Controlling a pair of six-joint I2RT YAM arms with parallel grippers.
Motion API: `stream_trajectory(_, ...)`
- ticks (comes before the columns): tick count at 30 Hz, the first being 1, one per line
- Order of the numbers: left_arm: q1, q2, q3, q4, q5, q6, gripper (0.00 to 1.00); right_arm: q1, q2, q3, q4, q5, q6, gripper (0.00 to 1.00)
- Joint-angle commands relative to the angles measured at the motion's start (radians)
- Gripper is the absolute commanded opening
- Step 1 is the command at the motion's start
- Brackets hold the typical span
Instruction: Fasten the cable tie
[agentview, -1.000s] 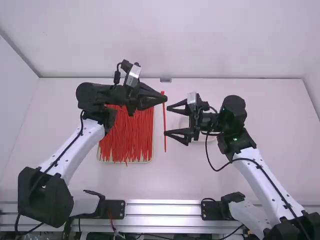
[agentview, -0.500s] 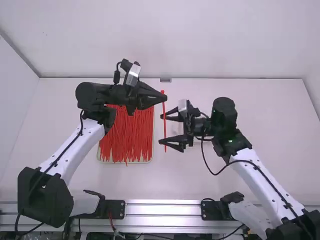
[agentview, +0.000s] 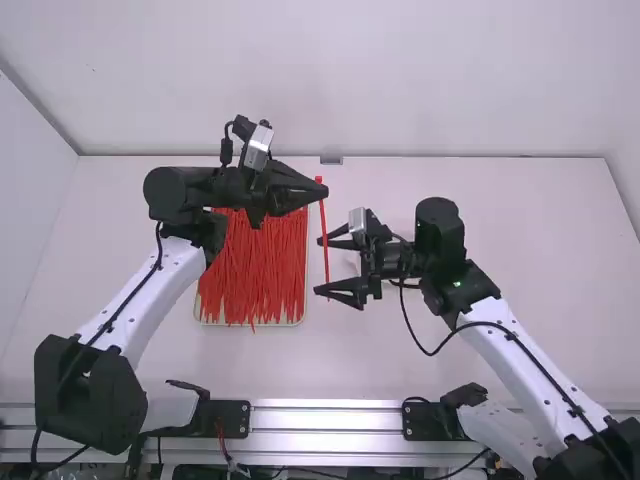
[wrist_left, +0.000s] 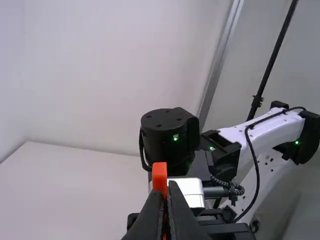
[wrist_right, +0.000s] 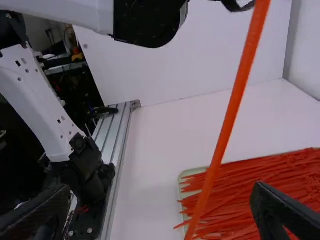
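The white table (agentview: 520, 200) is carrying a tray (agentview: 250, 324) of spare red ties (agentview: 255, 265), left of centre. At centre frame the left gripper (agentview: 318, 196) is clamping 1 cable tie (agentview: 325, 240) near its head, strap hanging. The right gripper (agentview: 322, 265) is gaping around the strap; looping and threading are probably all remaining.

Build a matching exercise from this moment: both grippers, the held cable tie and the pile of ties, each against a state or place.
Things:
1. left gripper
2. right gripper
3. held cable tie
4. pile of ties

States or places:
A. lying on the tray
B. open
C. hanging between two black fingers
D. shut just below a tie's head

Pairs: 1-D, 2-B, 3-C, 4-A.
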Motion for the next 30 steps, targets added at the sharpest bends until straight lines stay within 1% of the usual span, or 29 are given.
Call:
stream_trajectory(1,0.010,-0.002,0.031,0.008,0.000,-0.008,0.01,0.000,0.005,-0.007,0.003,-0.007,-0.024,0.96)
stream_trajectory(9,0.010,-0.002,0.031,0.009,0.006,-0.008,0.01,0.000,0.005,-0.007,0.002,-0.006,-0.024,0.96)
stream_trajectory(11,0.010,-0.002,0.031,0.002,0.007,-0.011,0.01,-0.001,0.005,-0.009,0.003,-0.005,-0.029,0.99)
stream_trajectory(15,0.010,-0.002,0.031,-0.045,0.011,-0.006,0.01,-0.002,0.005,-0.009,0.002,-0.007,-0.080,0.99)
stream_trajectory(19,0.012,-0.002,0.031,-0.047,0.018,-0.030,0.01,-0.002,0.005,-0.009,0.002,-0.006,-0.130,0.99)
stream_trajectory(23,0.040,-0.002,0.031,-0.055,0.013,-0.069,0.01,-0.002,0.005,-0.009,0.002,0.006,-0.207,0.99)
stream_trajectory(26,0.067,-0.002,0.031,-0.085,0.010,-0.083,0.01,-0.002,0.005,-0.009,0.002,0.043,-0.258,0.99)
stream_trajectory(28,0.087,-0.001,0.031,-0.135,0.002,-0.099,0.01,-0.002,0.005,-0.010,0.000,0.114,-0.318,0.99)
stream_trajectory(30,0.098,-0.002,0.031,-0.165,-0.006,-0.102,0.01,-0.002,0.005,-0.010,-0.006,0.172,-0.315,0.98)
